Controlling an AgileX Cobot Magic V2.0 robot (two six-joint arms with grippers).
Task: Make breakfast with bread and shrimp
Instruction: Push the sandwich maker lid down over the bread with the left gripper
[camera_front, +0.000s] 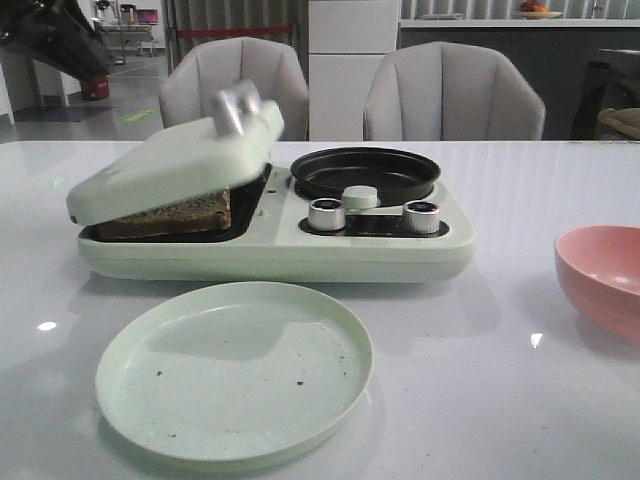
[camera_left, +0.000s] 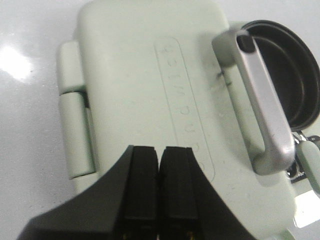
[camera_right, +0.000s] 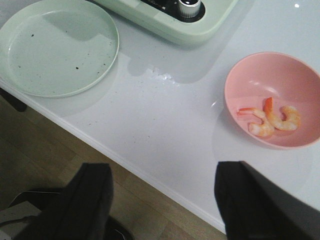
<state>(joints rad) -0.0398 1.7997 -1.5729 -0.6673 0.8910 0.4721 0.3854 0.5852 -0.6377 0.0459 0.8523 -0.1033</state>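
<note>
the bread (camera_front: 168, 212) is already inside the left bay of the pale green breakfast maker (camera_front: 300, 240), lying dark and toasted-looking under the lid (camera_front: 170, 165), which is propped at a tilt, not fully down. only one browned edge shows, so whether it is one slice or two stacked cannot be told. the shrimp (camera_right: 270, 119) sit in the pink bowl (camera_right: 280, 80) at the right of the desk (camera_front: 520, 400), well apart from the machine; there look to be two or three curled pieces touching each other.

as a judgement, the task is partway: bread loaded and apparently heated, shrimp not yet brought to the black round pan (camera_front: 364, 172) on the right half of the machine, and nothing yet served on the green plate (camera_front: 235, 370), which lies near the front edge with only a few crumbs.

count: one breakfast maker, one lid with a silver handle (camera_left: 262, 105), two silver knobs (camera_front: 326, 214), one pan, one plate, one bowl, two chairs (camera_front: 452, 95) beyond the desk.

the left pincer (camera_left: 159, 180) hovers over the lid with its black pads nearly together, holding nothing. the right pincer (camera_right: 165, 200) hangs over the near desk edge, spread wide and empty.
</note>
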